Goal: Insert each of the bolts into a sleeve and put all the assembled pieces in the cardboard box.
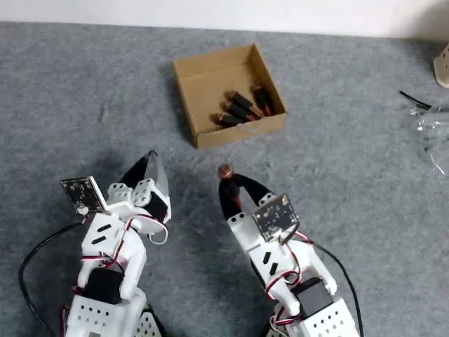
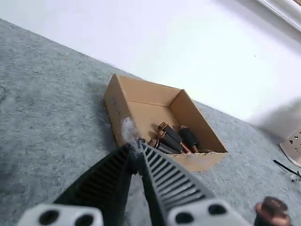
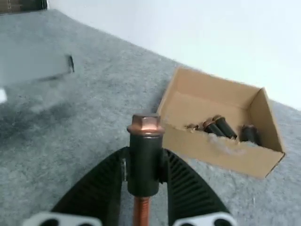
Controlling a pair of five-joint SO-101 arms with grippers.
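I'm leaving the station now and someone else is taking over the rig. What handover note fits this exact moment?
Right claw: shut on an assembled piece, bolt in its sleeve, head up, held just short of the cardboard box.
Left claw: shut with nothing in it, over the mat on the near side of the box.
Done: several finished pieces lie together in one corner of the box.
Left: carry the held piece over the box and release it there.
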